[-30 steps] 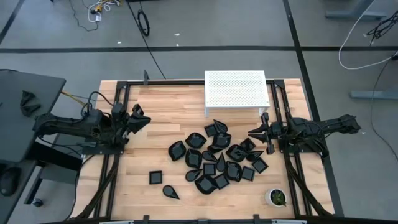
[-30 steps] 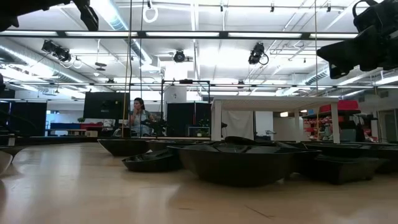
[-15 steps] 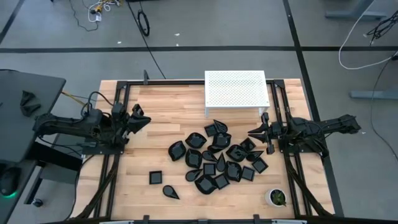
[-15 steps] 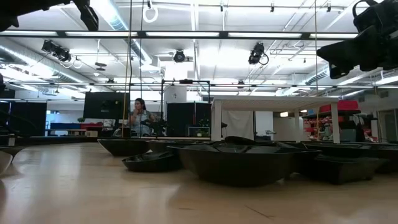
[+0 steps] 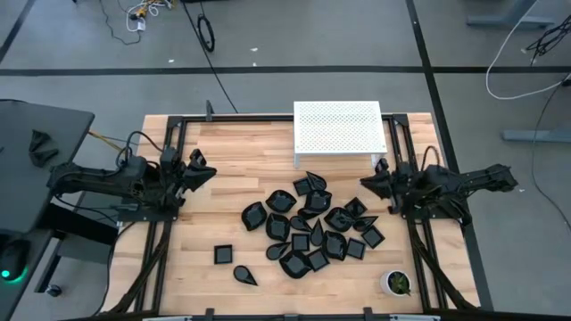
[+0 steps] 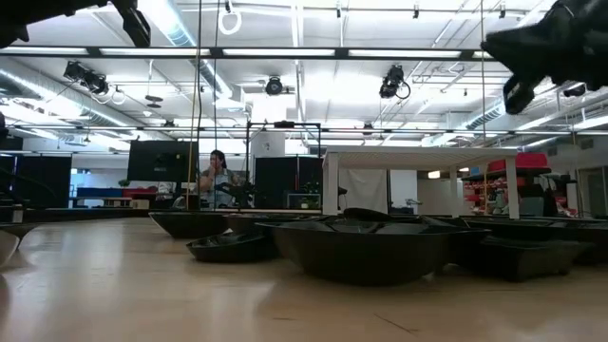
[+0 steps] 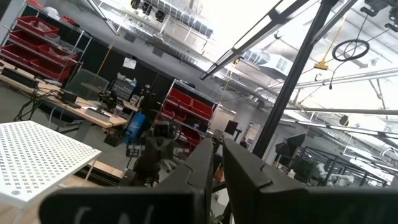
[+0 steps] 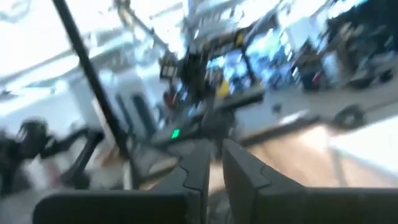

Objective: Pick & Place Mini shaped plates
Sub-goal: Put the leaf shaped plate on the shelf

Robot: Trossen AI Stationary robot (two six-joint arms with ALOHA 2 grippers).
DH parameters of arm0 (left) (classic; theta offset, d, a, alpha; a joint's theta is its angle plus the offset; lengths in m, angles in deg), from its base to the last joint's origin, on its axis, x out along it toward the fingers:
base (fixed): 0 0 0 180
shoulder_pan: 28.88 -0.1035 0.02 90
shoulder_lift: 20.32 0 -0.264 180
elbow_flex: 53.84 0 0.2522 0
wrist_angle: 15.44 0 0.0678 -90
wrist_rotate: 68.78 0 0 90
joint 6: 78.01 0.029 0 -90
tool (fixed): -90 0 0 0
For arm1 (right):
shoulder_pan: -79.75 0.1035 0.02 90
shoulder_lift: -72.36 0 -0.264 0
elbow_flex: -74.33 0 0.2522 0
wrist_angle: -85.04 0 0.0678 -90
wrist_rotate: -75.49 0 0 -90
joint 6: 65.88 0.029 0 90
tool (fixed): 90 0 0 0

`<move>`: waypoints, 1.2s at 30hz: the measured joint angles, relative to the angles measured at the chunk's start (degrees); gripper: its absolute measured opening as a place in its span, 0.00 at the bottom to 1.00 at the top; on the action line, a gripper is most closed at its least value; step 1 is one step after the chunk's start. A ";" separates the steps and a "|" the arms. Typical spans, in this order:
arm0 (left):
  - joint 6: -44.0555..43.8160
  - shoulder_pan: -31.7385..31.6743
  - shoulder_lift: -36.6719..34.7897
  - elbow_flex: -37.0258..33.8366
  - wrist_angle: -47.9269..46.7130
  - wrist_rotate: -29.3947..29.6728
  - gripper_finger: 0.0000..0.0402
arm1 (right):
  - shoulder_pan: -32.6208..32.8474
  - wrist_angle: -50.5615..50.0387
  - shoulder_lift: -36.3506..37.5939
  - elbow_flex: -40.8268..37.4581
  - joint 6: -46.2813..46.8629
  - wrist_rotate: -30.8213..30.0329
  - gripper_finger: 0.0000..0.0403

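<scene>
Looking down from the high camera, I see the glossy black mini shaped plates [image 5: 312, 227] heaped at the middle of the light wooden table [image 5: 232, 214], with a square one [image 5: 223, 254] and a teardrop one [image 5: 244, 275] lying apart on the left arm's side. A white perforated metal shelf [image 5: 339, 132] stands at the far edge, and a small white cup with green contents [image 5: 395, 283] sits near the right front corner. My left gripper [image 5: 202, 169] hangs over the left side, well apart from the pile; my right gripper [image 5: 372, 182] is at the pile's right edge, holding nothing.

Low camera now: dark shallow dishes [image 6: 366, 249] fill the table level, the shelf's white legs [image 6: 331, 198] behind them, and a person [image 6: 217, 179] sits far back in the room.

Left wrist camera: my left fingers [image 7: 242, 171] are pressed almost together, nothing between them, with the perforated shelf top [image 7: 37, 155] beyond.

Right wrist camera: heavily blurred, the right fingers [image 8: 239, 171] sit close together around a thin gap, empty.

I can read no writing or brand anywhere.
</scene>
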State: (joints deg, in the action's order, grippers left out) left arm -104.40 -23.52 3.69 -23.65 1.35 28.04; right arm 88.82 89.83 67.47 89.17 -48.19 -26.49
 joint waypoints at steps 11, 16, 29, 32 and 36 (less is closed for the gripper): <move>0.02 0.00 -0.02 -0.01 0.00 -0.01 0.10 | -0.02 13.71 -7.44 0.97 -3.01 -7.15 0.12; 0.01 -0.02 -0.02 0.00 0.01 -0.01 0.10 | -0.03 -7.38 -14.63 9.34 9.04 -9.44 0.12; 0.00 -0.01 -0.01 0.01 0.01 -0.01 0.10 | -6.65 -48.86 -40.57 32.33 25.39 12.72 0.33; 0.02 -0.02 -0.02 0.01 0.01 0.01 0.10 | -8.77 -47.68 -48.02 32.35 22.54 20.48 0.38; 0.02 0.00 -0.01 0.01 0.01 0.00 0.10 | -10.80 -45.95 -57.03 32.33 16.17 23.86 0.42</move>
State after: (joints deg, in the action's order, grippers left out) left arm -104.38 -23.52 3.68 -23.63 1.36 28.04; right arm 78.02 43.87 10.44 121.49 -32.02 -2.64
